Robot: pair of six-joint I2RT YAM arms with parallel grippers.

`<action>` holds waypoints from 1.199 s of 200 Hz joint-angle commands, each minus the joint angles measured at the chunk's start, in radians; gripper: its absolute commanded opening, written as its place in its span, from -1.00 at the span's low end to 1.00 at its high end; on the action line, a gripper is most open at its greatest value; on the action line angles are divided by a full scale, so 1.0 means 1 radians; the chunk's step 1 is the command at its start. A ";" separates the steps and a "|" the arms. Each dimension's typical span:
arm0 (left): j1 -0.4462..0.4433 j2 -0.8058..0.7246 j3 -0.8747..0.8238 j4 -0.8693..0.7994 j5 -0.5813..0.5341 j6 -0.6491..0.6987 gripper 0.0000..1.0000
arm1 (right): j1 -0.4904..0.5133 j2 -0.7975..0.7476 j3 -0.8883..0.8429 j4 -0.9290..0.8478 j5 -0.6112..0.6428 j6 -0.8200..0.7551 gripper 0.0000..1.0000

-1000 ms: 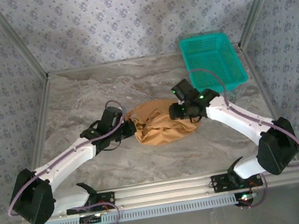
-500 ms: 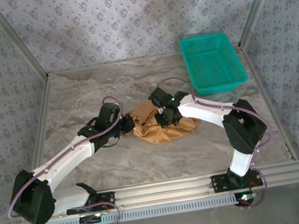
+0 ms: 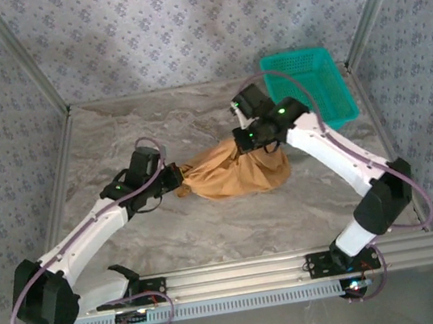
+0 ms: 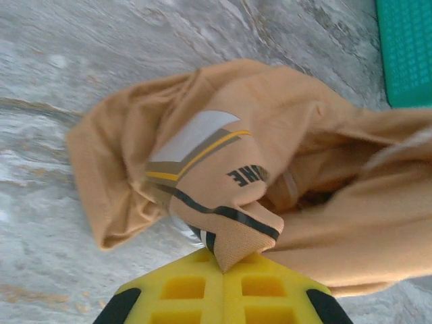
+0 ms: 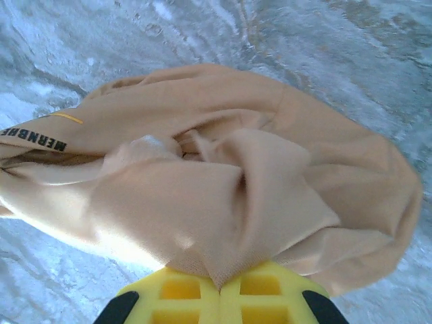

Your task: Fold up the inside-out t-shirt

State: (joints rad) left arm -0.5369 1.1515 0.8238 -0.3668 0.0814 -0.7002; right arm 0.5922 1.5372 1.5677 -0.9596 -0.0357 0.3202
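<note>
- The left gripper (image 4: 223,268) is pinching one end of the t-shirt (image 3: 239,175), its yellow pads pressed together on a fold that is showing dark stripes and a printed patch.
- The right gripper (image 5: 219,283) is clamping a bunch of plain tan cloth, its pads pressed together too.
- The shirt is hanging from both grippers as a crumpled lump near the middle of the table (image 3: 115,136), a little toward the right edge and apart from the teal basket (image 3: 307,87) at the far right corner.
- The lump is stretching between the two grippers, so its long axis is running left to right, tilting toward the far edge on the right.
- Neither arm is nearer, as each is gripping its own end. The next move probably depends on opening both grippers to let the cloth go.
</note>
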 commanded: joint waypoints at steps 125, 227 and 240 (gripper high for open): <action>-0.004 0.123 0.098 0.051 0.056 0.014 -1.00 | -0.176 0.176 -0.202 0.144 -0.086 0.093 0.12; -0.006 0.033 0.115 -0.084 0.017 0.056 -1.00 | -0.041 0.164 -0.269 0.387 -0.184 0.230 -0.09; -0.006 0.006 0.100 -0.095 0.008 0.055 -1.00 | -0.027 0.228 -0.219 0.363 -0.162 0.232 0.07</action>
State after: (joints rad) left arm -0.5415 1.2270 0.9154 -0.4137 0.1146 -0.6628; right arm 0.5251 1.6695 1.2613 -0.6353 -0.1875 0.5106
